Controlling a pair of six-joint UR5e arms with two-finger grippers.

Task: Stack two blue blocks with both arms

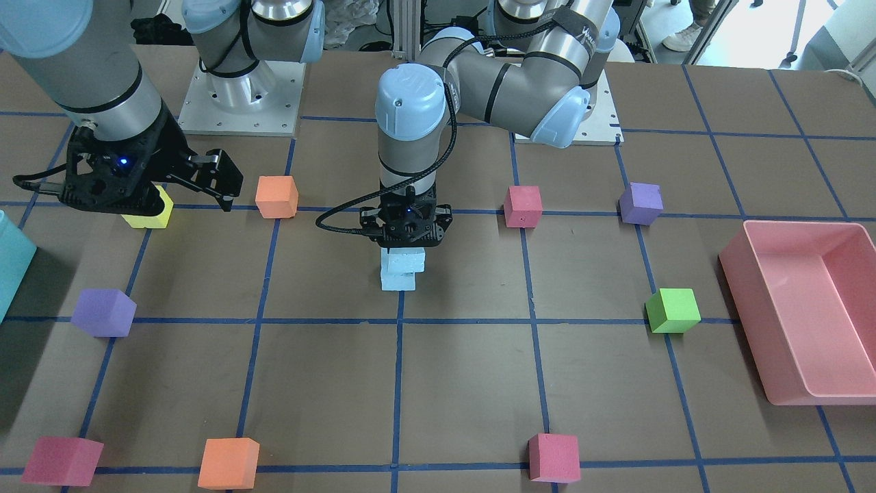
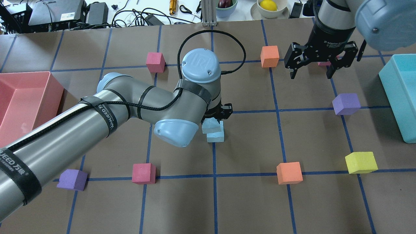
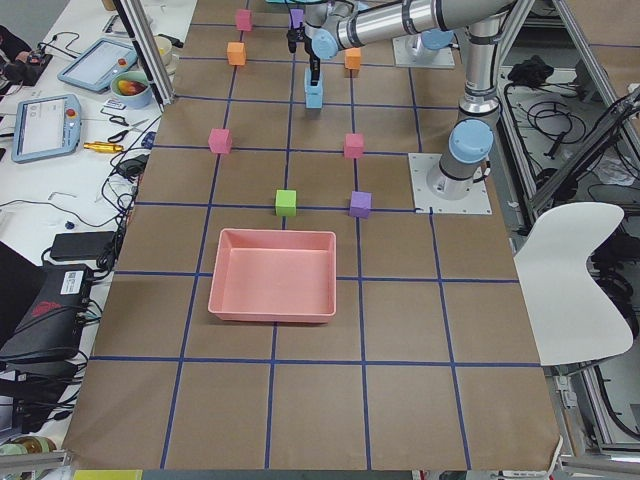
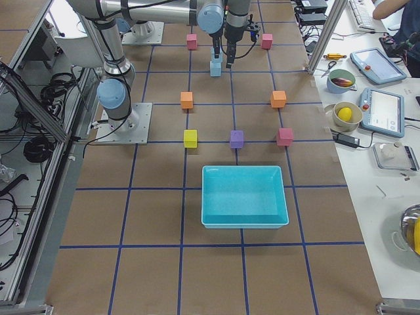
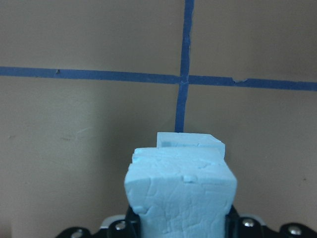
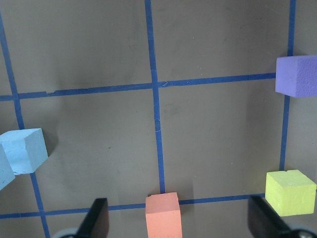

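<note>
My left gripper [image 1: 405, 239] is shut on the upper blue block [image 1: 404, 260], near the table's middle. That block is held just above the lower blue block [image 1: 399, 281], shifted a little off its top face. The overhead view shows the upper block [image 2: 210, 124] and the lower one [image 2: 216, 136] partly under the left wrist. In the left wrist view the held block [image 5: 181, 193] hides most of the lower one [image 5: 190, 141]. My right gripper [image 2: 312, 70] is open and empty, raised above the table away from the stack. It also shows in the front view [image 1: 147, 195].
A pink bin [image 1: 807, 308] is on my left, a teal bin [image 2: 403, 97] on my right. Orange [image 2: 269, 56], purple [image 2: 346, 104] and yellow [image 2: 360, 162] cubes lie near the right gripper. A green cube [image 1: 673, 309] and red cubes [image 2: 143, 173] lie around.
</note>
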